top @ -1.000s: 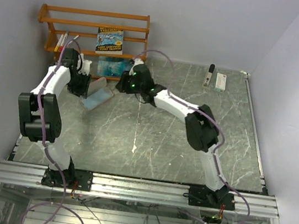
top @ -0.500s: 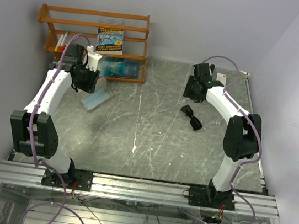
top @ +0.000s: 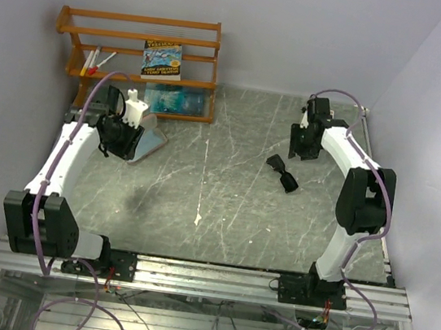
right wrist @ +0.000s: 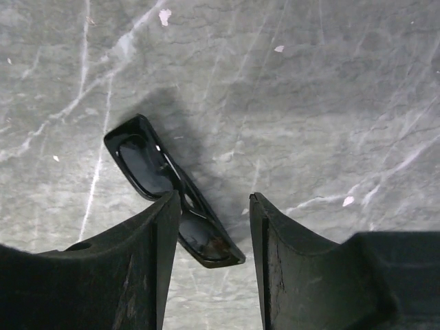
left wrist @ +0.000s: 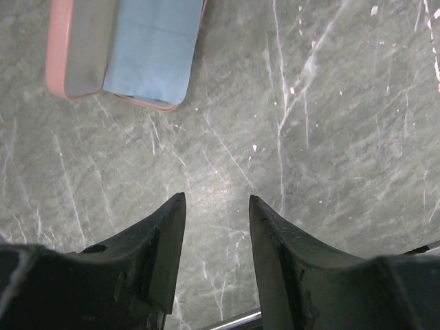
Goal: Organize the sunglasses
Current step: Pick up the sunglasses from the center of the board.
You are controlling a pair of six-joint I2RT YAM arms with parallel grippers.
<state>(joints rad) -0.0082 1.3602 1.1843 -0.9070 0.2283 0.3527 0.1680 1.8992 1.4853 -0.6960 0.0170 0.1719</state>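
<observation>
barely started – sunglasses (top: pixel 283 174) lie loose, well apart from open case (left wrist: pixel 148 51); left gripper (left wrist: pixel 216 199) & right gripper (right wrist: pixel 214 197) jaws parted, empty – pick-up + stowing left.

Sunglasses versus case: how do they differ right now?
The sunglasses are glossy black; the case is pink-edged, blue and grey inside. The sunglasses lie by the right pincer, the case ahead of the left pincer. Both rest on the table, ungripped.

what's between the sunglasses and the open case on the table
Nothing. In the top view, the grey tabletop between the black sunglasses and the open case is bare.
</observation>
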